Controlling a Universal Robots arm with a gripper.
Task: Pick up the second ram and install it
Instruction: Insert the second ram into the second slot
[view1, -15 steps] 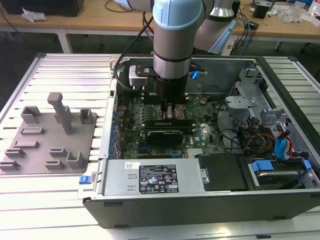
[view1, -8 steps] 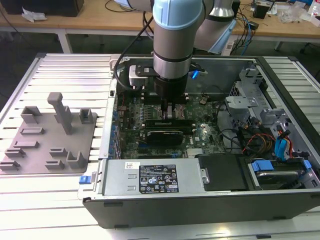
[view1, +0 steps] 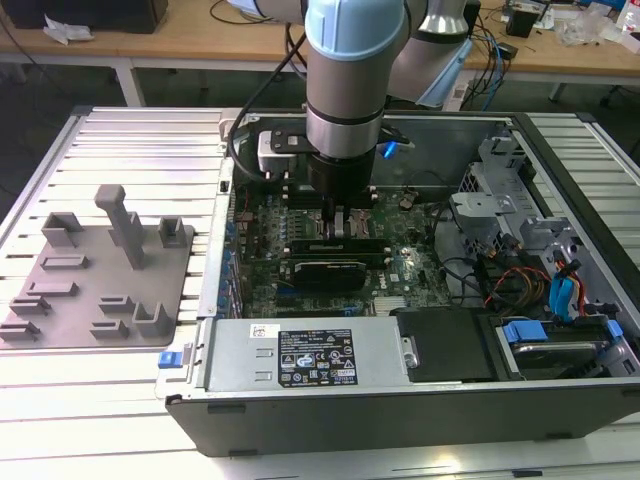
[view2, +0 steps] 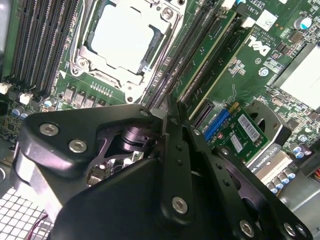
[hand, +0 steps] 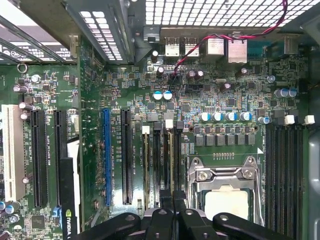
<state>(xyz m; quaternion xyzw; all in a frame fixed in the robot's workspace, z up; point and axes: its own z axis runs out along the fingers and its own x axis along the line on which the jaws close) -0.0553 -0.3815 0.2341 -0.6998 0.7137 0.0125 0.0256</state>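
Step in hand: installing; judging by its pose, the arm is seating the stick in a memory slot, with the pick-up done
What seating calls for: the stick square to its slot, pressed straight down
Table: pale slatted surface carrying everything
Computer case: dark tower on its side, panel off, insides open
Arm: grey and blue, reaching straight down into the case
Motherboard: green, with long dark slots beside the square silver processor
Fixture plate: grey, with upright posts, well apart from the case at the exterior view's left
Gripper: black fingers pinched nearly together, seemingly clamping the stick's thin top edge
Second ram: a long dark strip just beside the gripper, lying along the memory slots
Writing: a white printed label on the metal box at the case's near edge; small white stickers on the boards; their print is left unread
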